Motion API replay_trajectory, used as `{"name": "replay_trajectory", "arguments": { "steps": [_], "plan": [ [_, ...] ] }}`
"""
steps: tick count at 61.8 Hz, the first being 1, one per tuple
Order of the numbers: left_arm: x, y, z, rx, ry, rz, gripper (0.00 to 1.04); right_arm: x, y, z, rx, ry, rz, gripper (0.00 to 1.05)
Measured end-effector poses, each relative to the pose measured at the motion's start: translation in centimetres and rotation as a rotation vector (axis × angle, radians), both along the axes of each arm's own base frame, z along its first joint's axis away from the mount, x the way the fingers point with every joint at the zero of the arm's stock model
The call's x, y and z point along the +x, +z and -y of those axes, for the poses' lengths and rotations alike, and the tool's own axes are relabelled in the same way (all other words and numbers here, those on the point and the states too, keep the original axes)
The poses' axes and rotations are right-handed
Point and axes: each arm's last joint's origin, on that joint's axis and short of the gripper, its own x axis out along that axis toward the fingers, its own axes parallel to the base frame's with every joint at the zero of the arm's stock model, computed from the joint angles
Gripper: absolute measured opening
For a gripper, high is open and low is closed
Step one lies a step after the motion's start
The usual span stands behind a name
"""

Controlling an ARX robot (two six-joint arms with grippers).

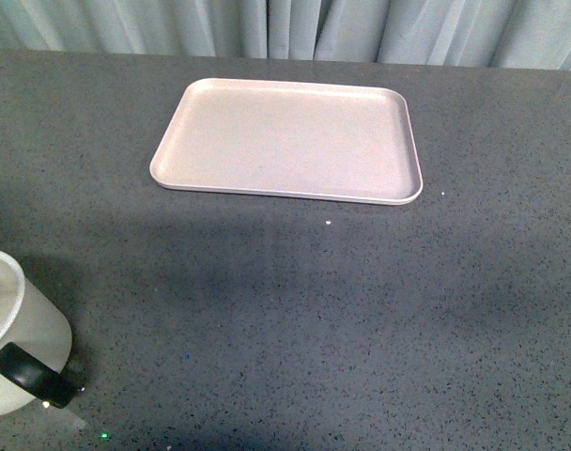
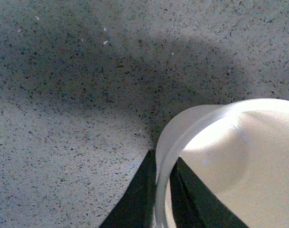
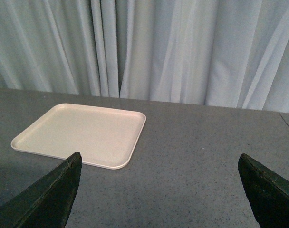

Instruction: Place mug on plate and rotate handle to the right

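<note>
at the near left edge of the bench (image 1: 361, 310) is the mug (image 1: 23, 329), well apart from the plate (image 1: 285, 141), which lies bare further back, near the middle. can't tell if the mug rests on the bench or is just off it.

risks, as i judge them: the left tool (image 2: 163, 156) has only the thin rim wall between its jaws, one finger inside the cup, one outside, clamped w/ no gap visible. that's a narrow pinch, so the mug could swing or slip on the long carry. the handle (image 1: 32, 374) points toward the robot and a bit right. it'll need a turn after set-down, and twisting by the rim could skid the mug across the plate.

pose: left arm not seen in front view; its wrist cam looks steeply down over the rim. the right tool (image 3: 154, 199) hangs low over the bench, jaws wide apart, empty, facing the plate.
</note>
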Motion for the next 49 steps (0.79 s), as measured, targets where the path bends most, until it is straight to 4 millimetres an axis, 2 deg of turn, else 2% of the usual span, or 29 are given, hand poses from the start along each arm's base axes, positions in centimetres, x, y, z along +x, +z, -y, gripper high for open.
{"name": "replay_trajectory", "arguments": {
  "steps": [3,15,22,29,42,49],
  "plan": [
    [-0.1,0.1,0.2,-0.017,0.004,-0.002,0.02,0.0,0.0,0.0,0.000,0.000,0.000,0.96],
    [1.0,1.8,2.3,-0.063,-0.047,0.014,0.02,0.0,0.0,0.0,0.000,0.000,0.000,0.96],
    [3.6,3.8,4.1,-0.086,-0.089,0.059,0.02,0.0,0.0,0.0,0.000,0.000,0.000,0.96],
    [8.2,6.1,6.7,-0.106,-0.145,0.107,0.02,0.0,0.0,0.0,0.000,0.000,0.000,0.95],
    [14.6,8.1,10.5,-0.165,-0.205,0.137,0.02,0.0,0.0,0.0,0.000,0.000,0.000,0.95],
    [17.2,8.5,12.2,-0.178,-0.225,0.143,0.02,0.0,0.0,0.0,0.000,0.000,0.000,0.95]
  ]
}}
